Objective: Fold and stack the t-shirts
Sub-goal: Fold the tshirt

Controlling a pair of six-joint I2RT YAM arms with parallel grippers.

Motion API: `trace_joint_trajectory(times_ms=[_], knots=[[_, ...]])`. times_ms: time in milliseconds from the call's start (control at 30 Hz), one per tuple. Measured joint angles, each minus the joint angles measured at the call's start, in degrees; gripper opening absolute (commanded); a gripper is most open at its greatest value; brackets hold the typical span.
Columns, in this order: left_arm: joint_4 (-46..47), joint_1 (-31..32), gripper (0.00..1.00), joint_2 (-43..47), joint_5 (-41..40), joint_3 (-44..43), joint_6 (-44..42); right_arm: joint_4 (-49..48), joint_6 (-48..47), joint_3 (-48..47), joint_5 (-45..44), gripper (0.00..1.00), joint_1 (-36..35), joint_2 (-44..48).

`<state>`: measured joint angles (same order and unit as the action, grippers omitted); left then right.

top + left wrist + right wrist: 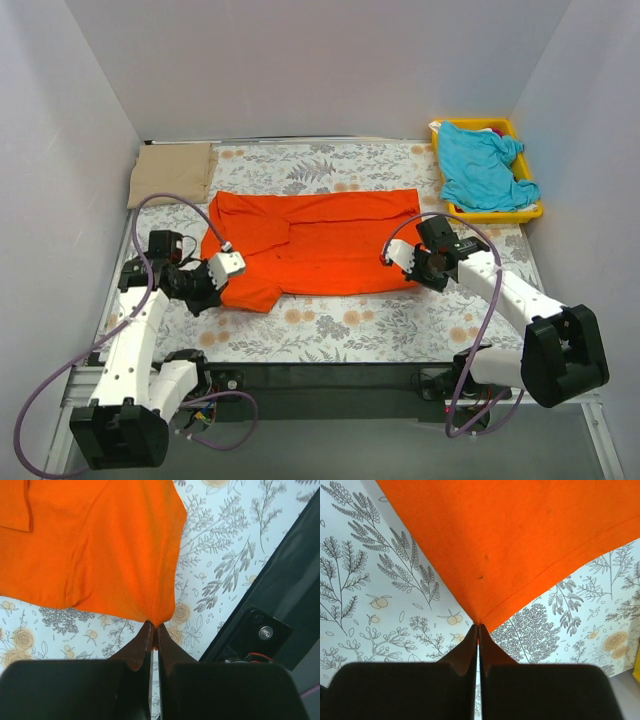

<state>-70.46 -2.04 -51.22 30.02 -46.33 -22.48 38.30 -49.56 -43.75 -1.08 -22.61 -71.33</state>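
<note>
The left pincer (154,630) grips a pointed corner of the orange-red t-shirt (90,545), jaws pressed together on the hem. The shirt fans away over the fern-print cloth (225,545). A black rail (290,580) bearing a silver screw (265,632) crosses the right side.

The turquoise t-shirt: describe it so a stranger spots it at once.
Go to the workspace's far right corner, where a yellow tray stands. The turquoise t-shirt lies crumpled inside it. Unlike the orange-red t-shirt spread flat in the middle and the tan t-shirt flat at far left, it alone is bunched up.
</note>
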Motion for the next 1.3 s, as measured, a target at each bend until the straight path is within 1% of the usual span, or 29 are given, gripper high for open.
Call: trace_joint_trajectory(times_ms=[67,167,300,400,633,867,1067,1300], knots=[[0.4,-0.1,0.00,-3.1,0.7,-3.0,1.9,1.0,-0.4,-0.7,0.2,0.01,0.9,-0.6],[3.3,-0.1,0.00,-9.4,1.3,-8.1,4.9,2.1,-1.2,-4.4,1.0,0.01,2.9,-3.8],[9.6,-0.1,0.00,-19.6,2.3,-16.0,9.2,2.3,-2.2,-11.1,2.0,0.01,4.8,-9.1],[14.2,-0.2,0.00,-25.6,2.4,-20.3,12.0,2.1,-3.2,-16.3,2.8,0.01,6.1,-13.6],[23.2,-0.3,0.00,-37.6,2.2,-27.1,16.9,2.0,-4.9,-27.0,4.3,0.01,9.6,-25.8],[30.6,-0.5,0.00,-49.1,1.6,-32.3,20.5,1.3,-5.3,-35.3,5.0,0.01,10.8,-36.5],[34.7,-0.6,0.00,-55.0,1.6,-35.4,23.6,0.5,-5.3,-38.4,5.2,0.01,10.9,-42.1],[36.7,-0.9,0.00,-57.8,1.3,-37.5,24.7,0.4,-5.3,-39.9,5.4,0.01,10.9,-42.8]])
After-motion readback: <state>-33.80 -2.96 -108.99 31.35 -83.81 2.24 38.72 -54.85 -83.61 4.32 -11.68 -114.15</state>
